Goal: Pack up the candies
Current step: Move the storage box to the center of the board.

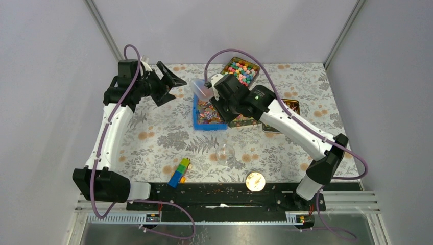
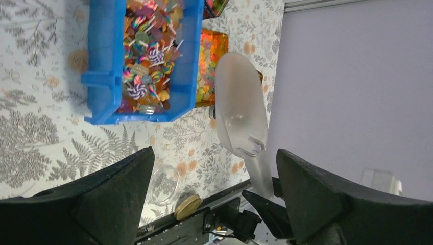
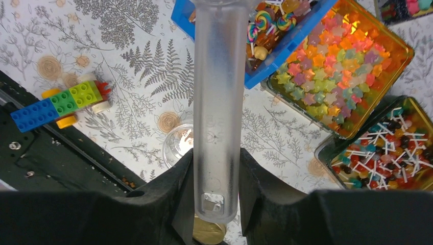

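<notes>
The candies are small wrapped sweets mixed with swirl lollipops in a blue bin, also in the right wrist view. My right gripper is shut on the handle of a frosted plastic scoop. It holds the scoop above the bin's far end. In the left wrist view the scoop looks empty. A small clear glass jar stands nearer me, with a gold lid beside it. My left gripper is open and empty, raised left of the bin.
A tin of pastel balls stands at the back. A tin of star sweets touches the bin's right side, and a tin of stick sweets lies further right. Toy bricks lie near the front rail.
</notes>
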